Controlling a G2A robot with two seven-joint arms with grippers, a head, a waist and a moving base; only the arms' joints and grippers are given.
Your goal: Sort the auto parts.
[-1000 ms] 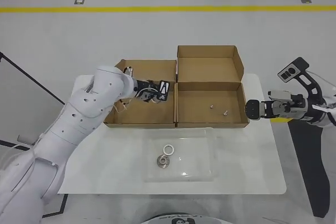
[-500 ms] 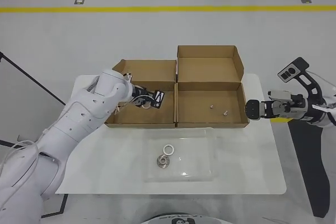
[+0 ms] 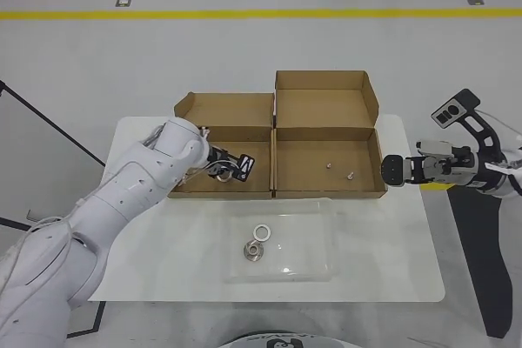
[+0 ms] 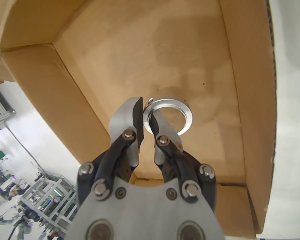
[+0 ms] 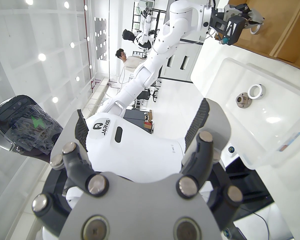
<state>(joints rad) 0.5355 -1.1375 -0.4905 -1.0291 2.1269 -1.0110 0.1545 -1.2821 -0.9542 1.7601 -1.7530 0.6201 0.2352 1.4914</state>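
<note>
2 arms | L gripper [image 4: 145, 111] inside left cardboard box [image 4: 130, 38], fingers clamped on silver ring [image 4: 186, 112], 1 finger in its bore | R gripper [image 5: 142, 111] fingers spread wide, empty, just beside right cardboard box [image 3: 331, 178] | clear tray [image 3: 317, 261] on table [image 3: 391, 261]: white ring [image 3: 263, 232] + flanged hub [image 3: 254, 251], close together

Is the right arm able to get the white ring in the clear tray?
Probably yes. The right gripper is open and holds nothing, the clear tray has no lid, and nothing lies over the white ring; only a flanged part sits beside it.
</note>
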